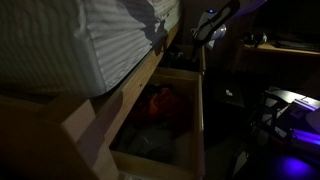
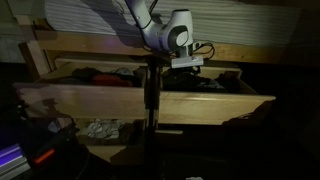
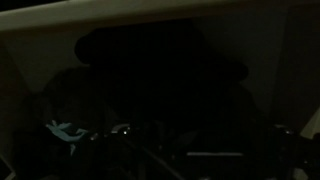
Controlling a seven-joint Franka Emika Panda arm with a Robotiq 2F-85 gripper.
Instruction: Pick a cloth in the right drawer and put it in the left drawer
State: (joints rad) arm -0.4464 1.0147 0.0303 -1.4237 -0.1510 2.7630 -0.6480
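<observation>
Several clothes (image 2: 105,74) lie heaped in the open wooden drawer (image 2: 220,108) under the bed (image 1: 90,40), a red cloth (image 1: 160,102) among them. From here the gripper (image 2: 187,64) hangs just above the pile; it's too dark to tell its spread or hold

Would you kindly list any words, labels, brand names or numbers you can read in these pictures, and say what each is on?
None: no text can be read in any view.
The robot arm shows no legible brand mark in this dim light.
The wooden drawer front is plain, with no label.
The wrist view is too dark to show any lettering.
</observation>
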